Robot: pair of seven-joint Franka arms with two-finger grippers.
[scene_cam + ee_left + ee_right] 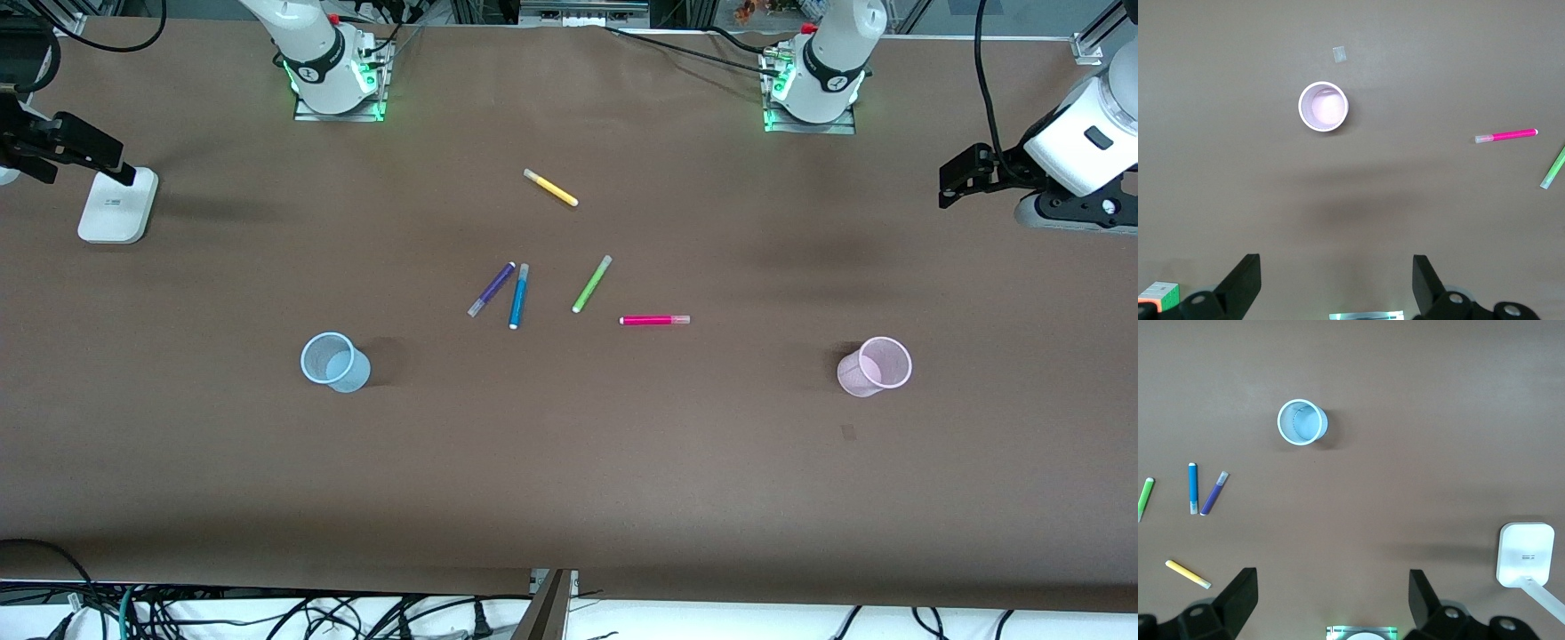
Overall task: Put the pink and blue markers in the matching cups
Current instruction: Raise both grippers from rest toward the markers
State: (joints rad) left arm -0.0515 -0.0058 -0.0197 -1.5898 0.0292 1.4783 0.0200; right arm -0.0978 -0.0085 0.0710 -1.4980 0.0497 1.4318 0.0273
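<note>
Blue cup [333,363] and pink cup [876,365] upright, nearest | blue marker [518,296], pink marker [654,320] flat between, farther | left gripper [1335,283], right gripper [1331,600] wait, fingers spread

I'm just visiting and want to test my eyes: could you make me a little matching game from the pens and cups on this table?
Things:
1. pink marker
2. blue marker
3. yellow marker
4. blue cup

Places:
A. closest to the robots' bases
B. beside the purple marker
C. standing toward the right arm's end
D. the marker lying closest to the pink cup

Pairs: 1-D, 2-B, 3-A, 4-C
</note>
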